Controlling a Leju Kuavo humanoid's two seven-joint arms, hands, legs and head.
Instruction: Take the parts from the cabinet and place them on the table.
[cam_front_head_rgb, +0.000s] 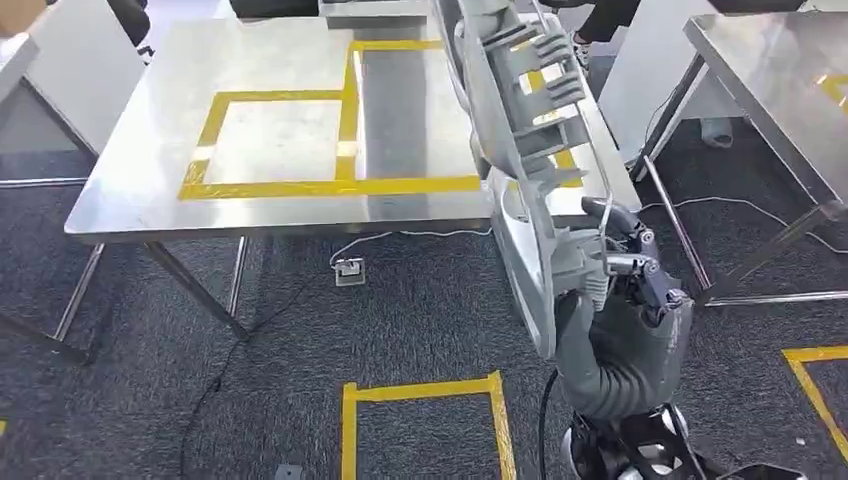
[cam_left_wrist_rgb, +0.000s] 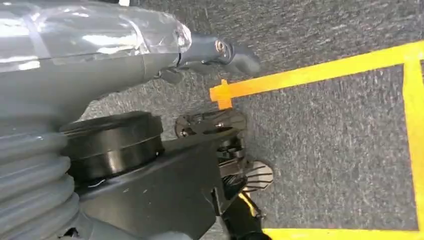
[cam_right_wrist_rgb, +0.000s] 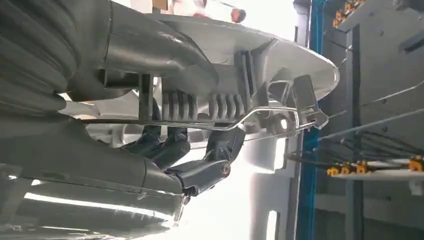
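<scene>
Part, one, grey ribbed plastic, right of frame, grasped by right hand fingers; left hand fingers curled, empty. Surface, one, upper left.

I see a brushed, shiny metal surface marked with glossy yellow tape. The part looks like matt grey moulded plastic with a thin bright wire. The floor is rough dark carpet.
</scene>
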